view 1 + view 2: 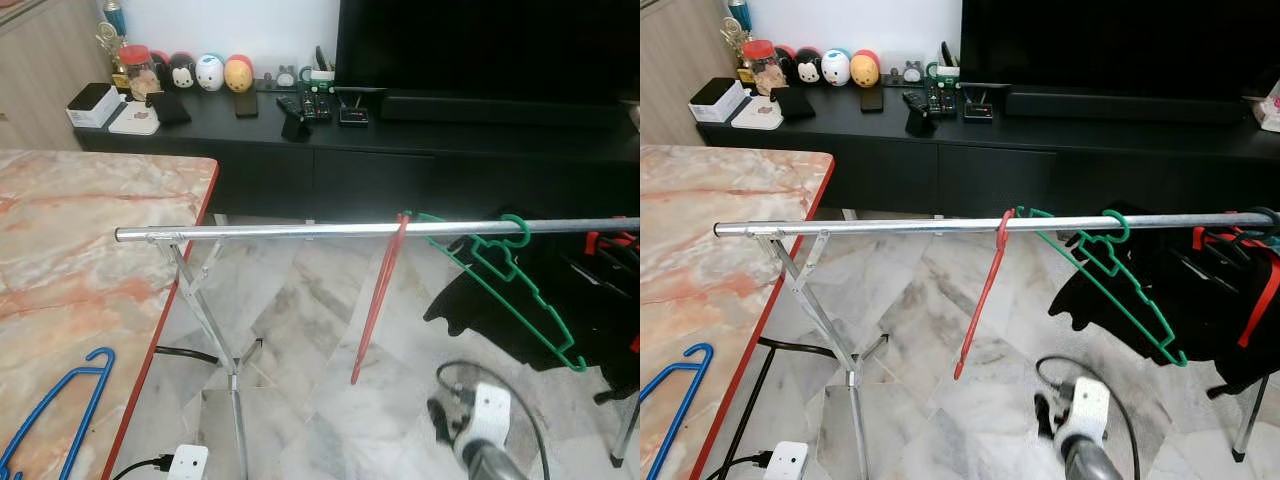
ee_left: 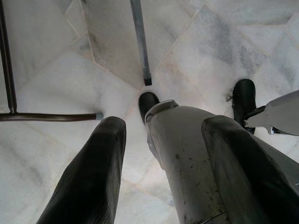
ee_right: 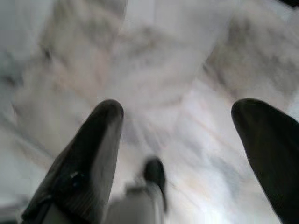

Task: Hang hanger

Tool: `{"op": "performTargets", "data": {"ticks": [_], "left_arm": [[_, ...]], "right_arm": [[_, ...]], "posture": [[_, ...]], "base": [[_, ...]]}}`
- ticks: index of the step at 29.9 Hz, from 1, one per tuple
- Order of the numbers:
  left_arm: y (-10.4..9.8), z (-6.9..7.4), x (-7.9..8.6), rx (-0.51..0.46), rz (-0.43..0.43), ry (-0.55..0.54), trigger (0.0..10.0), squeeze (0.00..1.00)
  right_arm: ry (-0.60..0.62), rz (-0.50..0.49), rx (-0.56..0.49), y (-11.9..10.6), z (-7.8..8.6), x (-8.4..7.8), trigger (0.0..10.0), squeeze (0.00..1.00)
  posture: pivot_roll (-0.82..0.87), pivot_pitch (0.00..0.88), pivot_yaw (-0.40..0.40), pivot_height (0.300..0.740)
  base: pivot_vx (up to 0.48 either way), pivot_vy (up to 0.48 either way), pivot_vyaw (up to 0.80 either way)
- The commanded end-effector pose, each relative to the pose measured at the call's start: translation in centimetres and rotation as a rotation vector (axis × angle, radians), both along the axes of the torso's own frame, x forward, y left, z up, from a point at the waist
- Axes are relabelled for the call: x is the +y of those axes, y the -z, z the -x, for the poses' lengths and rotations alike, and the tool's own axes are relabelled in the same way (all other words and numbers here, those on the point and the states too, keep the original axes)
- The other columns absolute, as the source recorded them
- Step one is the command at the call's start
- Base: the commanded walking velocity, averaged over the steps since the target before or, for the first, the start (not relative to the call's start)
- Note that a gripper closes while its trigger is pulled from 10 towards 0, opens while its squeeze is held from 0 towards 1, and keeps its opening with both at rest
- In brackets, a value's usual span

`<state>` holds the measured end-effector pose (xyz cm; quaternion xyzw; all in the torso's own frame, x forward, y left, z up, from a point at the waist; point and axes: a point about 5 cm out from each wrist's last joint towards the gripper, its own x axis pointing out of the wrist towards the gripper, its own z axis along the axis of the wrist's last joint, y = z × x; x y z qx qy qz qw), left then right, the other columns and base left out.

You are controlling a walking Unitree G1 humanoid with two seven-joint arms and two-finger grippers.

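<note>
Red hanger (image 1: pixel 378 300) and green hanger (image 1: pixel 500 285) hang on the rail (image 1: pixel 300 231) — both grippers empty, fingers spread; next, seemingly, the blue hanger (image 1: pixel 55 405) on the table (image 1: pixel 90 250).

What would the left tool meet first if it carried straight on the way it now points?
Most likely the robot's own silver leg, which lies between the open left tool's two fingers; past it comes the marble floor. Depth is hard to judge, so this is hedged.

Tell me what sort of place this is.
Most likely a home living room: a large dark TV on a long black console, a marble-patterned table, and a metal clothes rail carrying hangers over a marble floor.
</note>
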<state>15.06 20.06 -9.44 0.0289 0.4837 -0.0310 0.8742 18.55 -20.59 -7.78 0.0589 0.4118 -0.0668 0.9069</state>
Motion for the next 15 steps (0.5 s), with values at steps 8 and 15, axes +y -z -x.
{"op": "performTargets", "data": {"ticks": [8,15], "left_arm": [[0.7,1.9,0.2,0.060,-0.010,-0.084,10.0,0.00],[0.8,2.0,0.0,0.058,0.003,-0.103,10.0,0.00]], "right_arm": [[-0.152,0.099,0.098,0.9,1.5,0.5,10.0,0.00],[-0.222,0.095,0.082,0.7,0.7,1.6,10.0,0.00]], "posture": [[0.01,0.064,-0.029,0.740],[0.01,0.037,-0.036,0.740]], "base": [[0.000,0.000,0.00],[0.000,0.000,0.00]]}}
